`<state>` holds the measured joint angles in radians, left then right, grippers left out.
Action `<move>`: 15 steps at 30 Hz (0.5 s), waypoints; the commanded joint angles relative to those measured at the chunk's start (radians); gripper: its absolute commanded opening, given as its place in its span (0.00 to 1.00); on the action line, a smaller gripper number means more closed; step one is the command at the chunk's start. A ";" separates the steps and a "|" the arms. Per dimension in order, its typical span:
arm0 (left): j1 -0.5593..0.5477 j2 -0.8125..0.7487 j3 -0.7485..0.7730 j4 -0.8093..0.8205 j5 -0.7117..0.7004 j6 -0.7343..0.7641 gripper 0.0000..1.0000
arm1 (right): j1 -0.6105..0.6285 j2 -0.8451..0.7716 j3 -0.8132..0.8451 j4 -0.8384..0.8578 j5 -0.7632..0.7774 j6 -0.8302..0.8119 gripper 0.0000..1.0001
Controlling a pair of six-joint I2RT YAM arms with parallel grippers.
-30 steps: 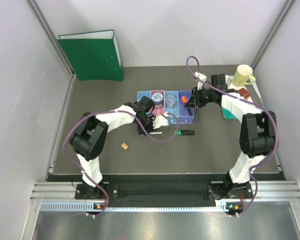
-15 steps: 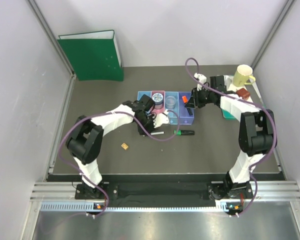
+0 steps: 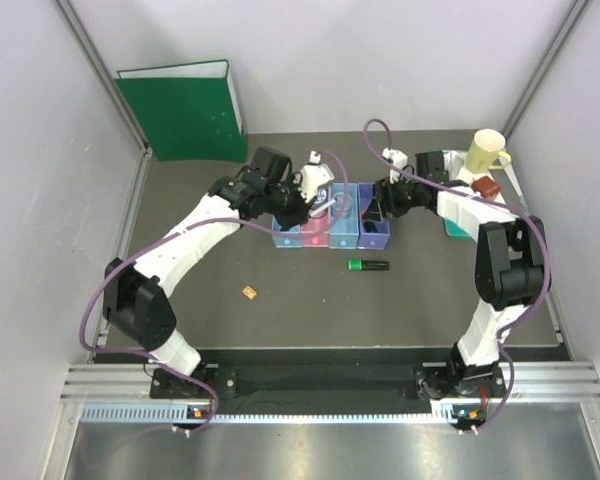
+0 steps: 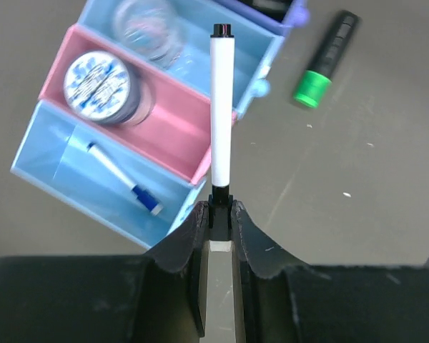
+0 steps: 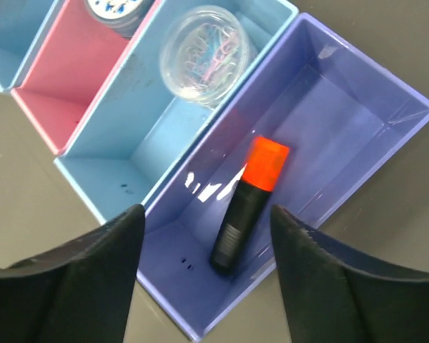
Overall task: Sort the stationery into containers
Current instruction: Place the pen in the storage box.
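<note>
Overhead, the row of bins (image 3: 340, 240) sits mid-table, with the left gripper (image 3: 308, 192) above its left half and the right gripper (image 3: 380, 205) above its right end. The left gripper's jaws are clamped on one end of a white pen (image 4: 221, 114), which points to 12 o'clock from the fingers in the left wrist view, its barrel crossing the corner of the pink bin (image 4: 164, 136); how high it hangs I cannot tell. That pink bin holds a round jar with a blue-and-white lid (image 4: 104, 86), and at its 7 o'clock the end light blue bin (image 4: 64, 161) holds a blue-capped pen (image 4: 118, 175). The right gripper's jaws stand apart with nothing between them, directly over the purple bin (image 5: 343, 107), where an orange-capped highlighter (image 5: 247, 204) lies on the floor, cap toward 1 o'clock. Beside it, the second light blue bin (image 5: 129, 143) contains a clear jar (image 5: 204, 53). On the table (image 3: 180, 330), a green-capped highlighter (image 3: 368, 265) lies at 5 o'clock from the row and a tan square (image 3: 249, 292) at 7 o'clock. A green binder (image 3: 185, 115) stands at 10 o'clock, a cream mug (image 3: 487, 150) at 2 o'clock.
</note>
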<state>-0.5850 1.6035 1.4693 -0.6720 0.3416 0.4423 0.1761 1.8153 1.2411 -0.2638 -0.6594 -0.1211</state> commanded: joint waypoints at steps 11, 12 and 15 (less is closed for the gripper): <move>0.168 0.085 -0.035 0.187 -0.065 -0.418 0.00 | 0.042 -0.278 0.092 -0.297 0.014 -0.317 0.76; 0.171 0.111 -0.033 0.190 -0.062 -0.433 0.00 | 0.055 -0.292 0.089 -0.317 0.024 -0.359 0.76; 0.185 0.165 -0.020 0.192 -0.044 -0.484 0.00 | 0.083 -0.353 0.060 -0.380 0.044 -0.446 0.76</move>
<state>-0.4133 1.7103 1.4452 -0.5327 0.2722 0.0673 0.2100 1.5593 1.2922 -0.5243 -0.6338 -0.3946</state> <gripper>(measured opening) 0.188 0.759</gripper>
